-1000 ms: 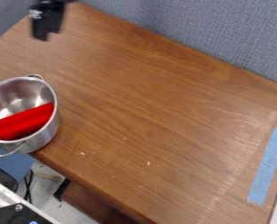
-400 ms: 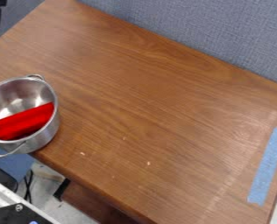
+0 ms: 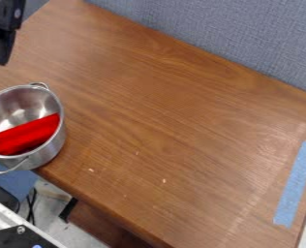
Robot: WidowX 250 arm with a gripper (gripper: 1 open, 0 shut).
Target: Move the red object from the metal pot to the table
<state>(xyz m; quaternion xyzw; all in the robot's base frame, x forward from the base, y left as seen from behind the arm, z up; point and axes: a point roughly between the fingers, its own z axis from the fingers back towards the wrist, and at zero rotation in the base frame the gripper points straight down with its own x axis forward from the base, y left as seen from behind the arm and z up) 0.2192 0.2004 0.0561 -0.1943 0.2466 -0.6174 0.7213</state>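
Here, worktop [image 3: 175,116]: a broad brown wood-grain surface, with a strip of light blue tape [image 3: 295,184] near its right edge in the view.
Metal pot [image 3: 52,143]: shiny, round and open-topped, at the worktop's left edge, with a thin wire handle hanging at its side.
Jaws [image 3: 1,50]: dark, at the upper left, above and beyond the pot; they look to be standing open, with nothing seen between them.
Red object [image 3: 24,136]: a bright, rounded, elongated block lying inside the pot, slanting across it.
Handling: probably light and fairly firm, perhaps smooth enough to slip; I would grip it across its narrow middle, clear of the pot's wall.
Hard to make out: the jaws are dark, blurred and cut off by the frame; the block's underside is hidden, so I cannot tell what it rests on.
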